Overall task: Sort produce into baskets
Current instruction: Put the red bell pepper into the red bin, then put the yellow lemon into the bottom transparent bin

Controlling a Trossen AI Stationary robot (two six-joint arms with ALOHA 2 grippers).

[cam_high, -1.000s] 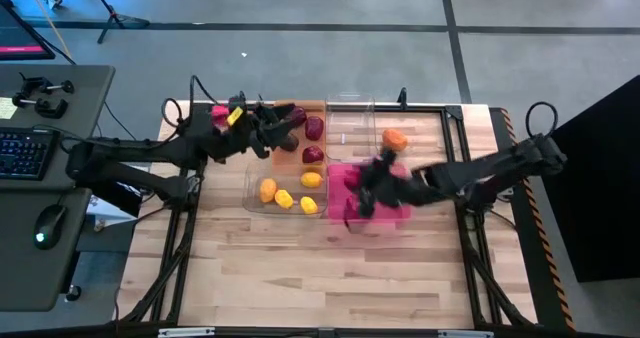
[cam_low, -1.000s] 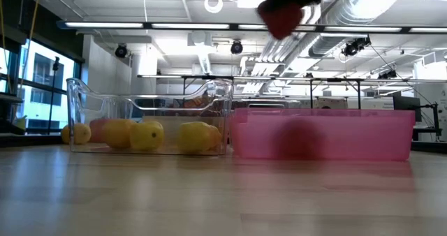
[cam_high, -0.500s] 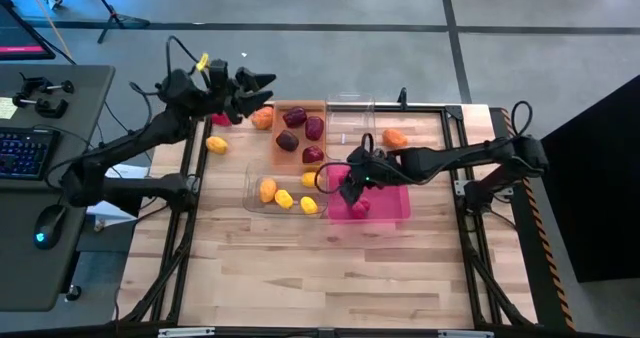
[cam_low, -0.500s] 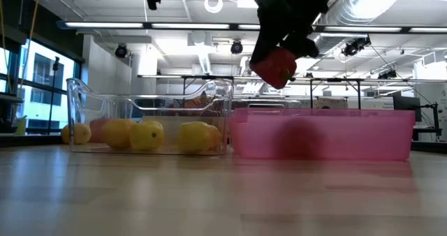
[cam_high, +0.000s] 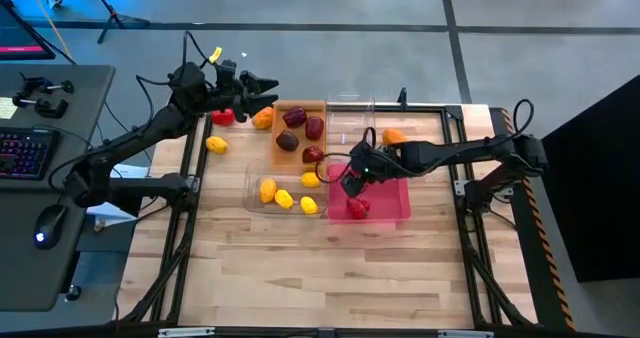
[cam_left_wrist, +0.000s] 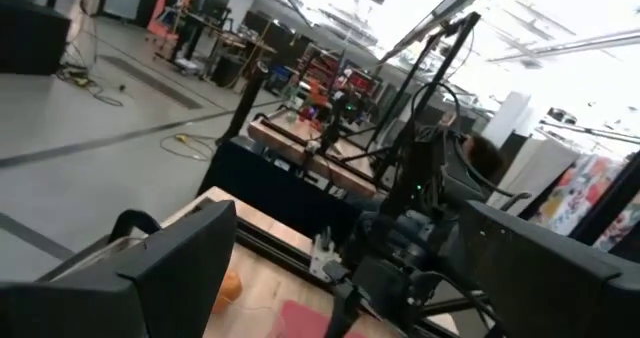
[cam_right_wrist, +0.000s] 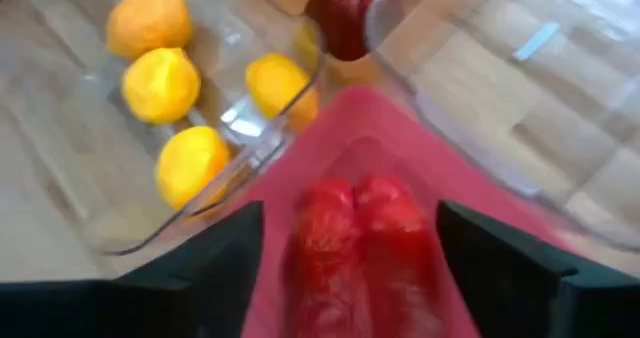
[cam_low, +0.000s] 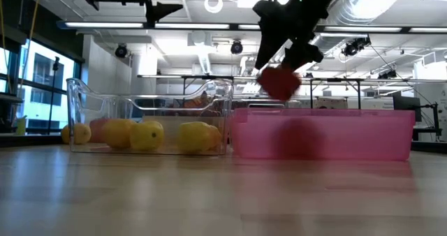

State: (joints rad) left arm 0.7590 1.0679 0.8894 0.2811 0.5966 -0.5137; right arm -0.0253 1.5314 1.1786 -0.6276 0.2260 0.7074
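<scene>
Right pincer [cam_high: 352, 181] stands wide open above the pink basket's [cam_high: 395, 210] left edge; a red fruit [cam_low: 280, 82] hangs just beneath it, unheld, over the basket. Left pincer [cam_high: 262, 85], fingers spread and empty, hangs beyond the counter's [cam_high: 320, 278] far left corner.

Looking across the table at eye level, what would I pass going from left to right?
Clear bin holding yellow fruit → red fruit just below the right gripper → pink bin.
</scene>
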